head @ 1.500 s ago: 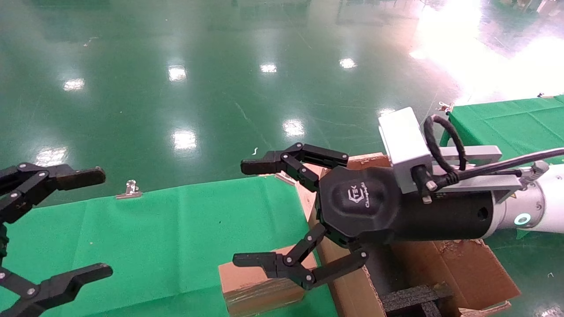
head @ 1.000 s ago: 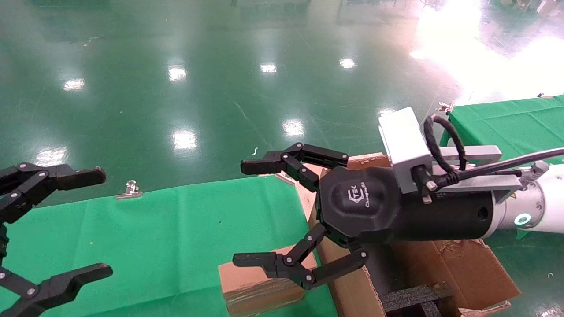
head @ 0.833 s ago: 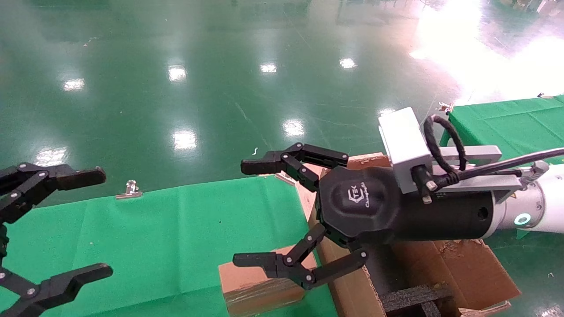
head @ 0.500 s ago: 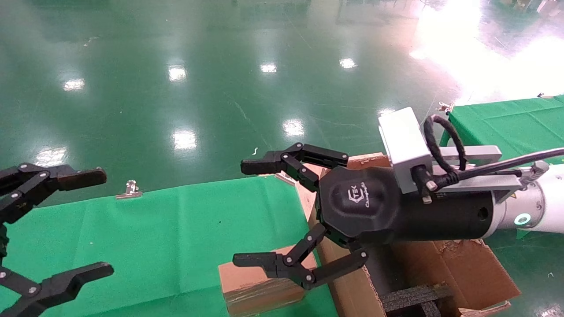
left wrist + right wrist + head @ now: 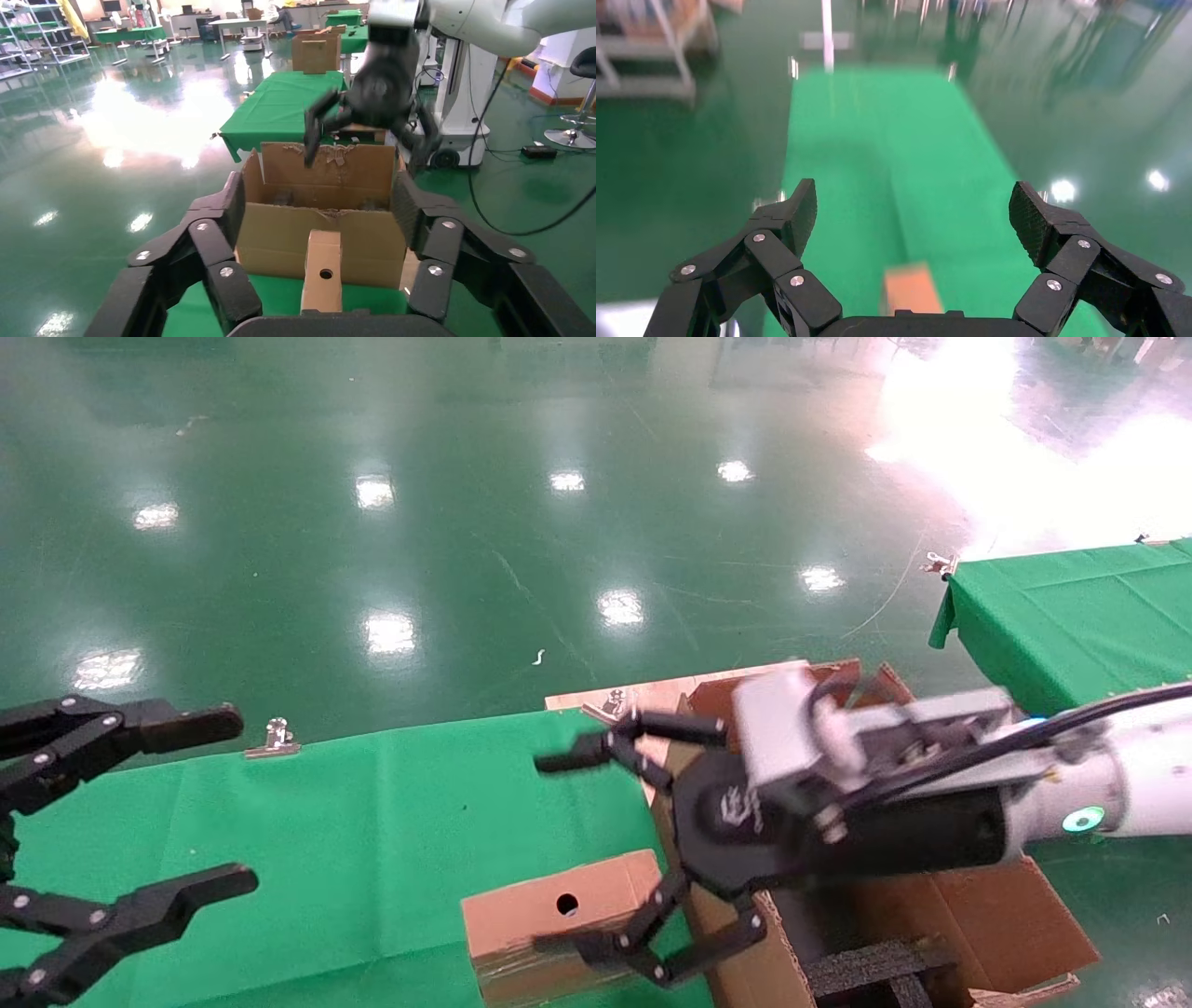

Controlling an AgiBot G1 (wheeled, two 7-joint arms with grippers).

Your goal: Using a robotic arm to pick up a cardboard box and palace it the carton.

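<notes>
The small brown cardboard box (image 5: 549, 919), with a round hole in one face, lies on the green table just left of the large carton (image 5: 978, 915). The white robotic arm's right gripper (image 5: 559, 854) is open and hovers over the box, its lower finger in front of the box's near side. The right wrist view shows the box (image 5: 911, 289) below, between the open fingers (image 5: 916, 210). My left gripper (image 5: 228, 798) is open and empty at the far left. The left wrist view shows the box (image 5: 322, 270) against the carton (image 5: 281, 239), with the right gripper (image 5: 365, 151) above.
Black foam inserts (image 5: 866, 971) sit inside the carton. A metal clip (image 5: 276, 736) holds the green cloth (image 5: 326, 822) at the table's far edge. A second green table (image 5: 1071, 617) stands at the right. Glossy green floor lies beyond.
My right arm has dropped and tilted down toward the small box, uncovering the box's holed face. My left gripper has closed slightly.
</notes>
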